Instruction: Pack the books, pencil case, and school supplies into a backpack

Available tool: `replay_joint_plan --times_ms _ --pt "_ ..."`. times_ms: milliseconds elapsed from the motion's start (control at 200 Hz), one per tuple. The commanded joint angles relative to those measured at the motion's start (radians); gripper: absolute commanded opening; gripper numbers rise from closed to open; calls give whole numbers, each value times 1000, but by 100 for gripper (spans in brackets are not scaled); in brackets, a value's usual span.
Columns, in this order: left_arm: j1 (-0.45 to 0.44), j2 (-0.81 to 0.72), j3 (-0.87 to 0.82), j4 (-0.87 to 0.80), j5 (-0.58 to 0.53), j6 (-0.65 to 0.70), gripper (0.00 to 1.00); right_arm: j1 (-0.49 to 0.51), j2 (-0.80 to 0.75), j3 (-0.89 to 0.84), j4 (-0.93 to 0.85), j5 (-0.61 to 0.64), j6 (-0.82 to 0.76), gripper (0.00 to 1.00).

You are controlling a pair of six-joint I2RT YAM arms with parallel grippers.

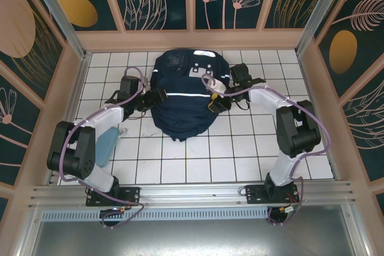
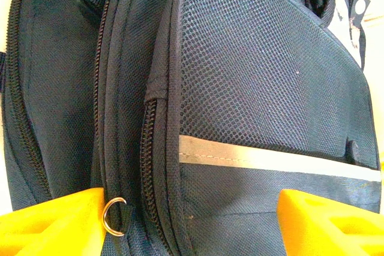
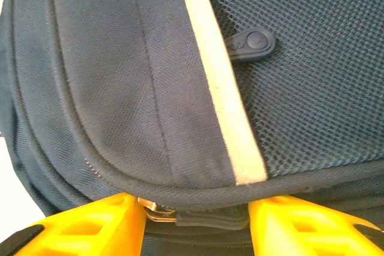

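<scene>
While both arms reach in from the near rail (image 1: 192,191), the backpack (image 1: 180,103) lies flat at the far middle of the white-tiled table (image 1: 198,163). Its top end is right up by the back wall (image 1: 192,39) and its rounded bottom edge points toward the arm bases. The left jaws are at the bag's left flank, and the left wrist view has them standing wide apart: one yellow finger (image 2: 54,223) sits low at the left of that view and its partner low at the right, with the front pocket spanning the gap. A small metal ring (image 2: 114,216) hangs on the zip line just beside the lower-left finger, and the white reflective stripe (image 2: 270,161) runs across beneath the mesh panel (image 2: 258,58). Over on the other flank, the right jaws are partly apart. Their yellow fingers (image 3: 84,229) straddle a zip pull (image 3: 204,215) tucked under the piped edge of the pocket flap. The pull reaches from finger to finger, and whether it is being squeezed cannot be told. And room to move? Bare tiles stretch between the bag's near edge and the rail, with more open tiles out beyond each arm. A pale blue item (image 1: 109,143) lies on the table under the left forearm, well apart from the bag.
</scene>
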State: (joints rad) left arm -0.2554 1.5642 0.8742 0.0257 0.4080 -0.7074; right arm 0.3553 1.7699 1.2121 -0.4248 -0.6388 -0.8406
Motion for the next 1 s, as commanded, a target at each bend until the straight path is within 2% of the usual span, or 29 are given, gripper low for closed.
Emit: replay_joint_plan --times_ms 0,135,210,265,365,425,571,866,931,996 --pt "-5 13 14 24 20 5 73 21 -45 -7 -114 -94 -28 47" --pt "-5 16 13 31 23 3 73 47 -122 -90 -96 -85 23 46" --pt "-7 18 13 32 25 5 73 66 -183 -158 -27 -46 71 39" --pt "-7 18 14 31 25 6 73 71 -220 -195 16 -21 101 39" --pt "-6 22 17 29 26 9 73 76 -279 -249 130 82 180 48" --pt "-6 22 17 29 25 7 73 80 -296 -256 153 131 195 58" --pt "-6 20 13 37 26 3 73 96 -293 -249 185 173 224 63" --pt "-6 22 12 38 37 -1 73 140 -186 -214 241 222 310 60" --pt "-7 22 12 39 41 -1 73 143 -171 -207 239 233 324 57" --pt "-7 23 11 41 42 -3 73 146 -164 -206 241 234 333 48"
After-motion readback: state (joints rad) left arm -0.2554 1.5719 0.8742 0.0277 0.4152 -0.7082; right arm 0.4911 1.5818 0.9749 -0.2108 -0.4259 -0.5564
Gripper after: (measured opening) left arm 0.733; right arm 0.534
